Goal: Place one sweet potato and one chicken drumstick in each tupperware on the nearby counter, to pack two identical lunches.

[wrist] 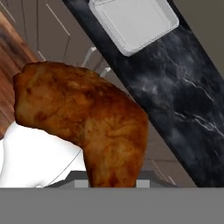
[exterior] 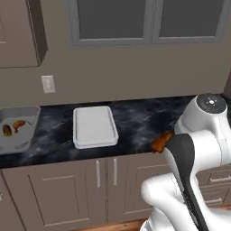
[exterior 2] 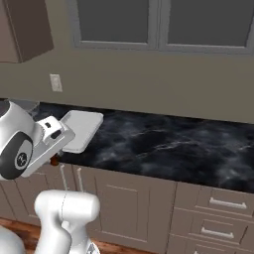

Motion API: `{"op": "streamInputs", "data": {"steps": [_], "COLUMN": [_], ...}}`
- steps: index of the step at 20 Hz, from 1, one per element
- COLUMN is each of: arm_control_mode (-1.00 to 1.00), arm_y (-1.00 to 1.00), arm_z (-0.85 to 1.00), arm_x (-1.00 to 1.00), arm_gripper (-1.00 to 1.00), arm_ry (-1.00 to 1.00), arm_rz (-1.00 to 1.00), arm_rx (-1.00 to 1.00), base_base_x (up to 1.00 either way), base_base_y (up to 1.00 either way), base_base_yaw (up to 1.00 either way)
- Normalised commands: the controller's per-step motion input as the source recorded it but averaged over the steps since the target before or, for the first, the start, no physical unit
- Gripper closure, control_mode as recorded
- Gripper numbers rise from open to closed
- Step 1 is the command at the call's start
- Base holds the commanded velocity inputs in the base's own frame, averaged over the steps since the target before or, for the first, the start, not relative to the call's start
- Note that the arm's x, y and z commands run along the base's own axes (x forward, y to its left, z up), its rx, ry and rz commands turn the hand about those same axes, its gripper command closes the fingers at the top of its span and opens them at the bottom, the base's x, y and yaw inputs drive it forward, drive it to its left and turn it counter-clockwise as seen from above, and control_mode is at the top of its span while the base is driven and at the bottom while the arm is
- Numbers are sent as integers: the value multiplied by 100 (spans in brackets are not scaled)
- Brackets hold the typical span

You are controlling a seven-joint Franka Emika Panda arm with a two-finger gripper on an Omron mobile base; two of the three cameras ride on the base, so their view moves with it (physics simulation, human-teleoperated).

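A browned chicken drumstick (wrist: 92, 127) looms large in the hand view, and my gripper (exterior 2: 54, 155) is shut on it. It hangs off the counter's front edge, right of the whitish tupperware tray (exterior: 94, 126), and pokes out from behind my arm as the same drumstick (exterior: 161, 142). That tray (wrist: 133, 22) has nothing in it. The grey tupperware tub (exterior: 18, 113) stands at the far left and holds a small drumstick (exterior: 19, 125) and a darker piece (exterior: 7, 130) that looks like a sweet potato. My fingertips show on both sides of the meat's lower end.
The black marble counter (exterior: 135, 119) runs wide to the right (exterior 2: 168, 144) over taupe cabinets with bar handles (exterior: 98, 173). A wall outlet (exterior: 48, 84) and upper cabinets sit above. Wooden floor (wrist: 13, 57) lies below the hand.
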Motion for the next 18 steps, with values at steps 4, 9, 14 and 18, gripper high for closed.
{"op": "streamInputs", "data": {"steps": [4, 9, 14, 18], "arm_control_mode": [100, 100, 100, 100], "arm_y": [0, 0, 0, 0], "arm_z": [0, 0, 0, 0], "arm_x": [0, 0, 0, 0], "arm_gripper": [100, 100, 100, 100], "arm_ry": [0, 0, 0, 0], "arm_rz": [0, 0, 0, 0], "arm_rx": [0, 0, 0, 0], "base_base_x": [39, 57, 32, 0], "base_base_y": [100, 98, 9, -17], "base_base_yaw": [0, -1, -24, -33]}}
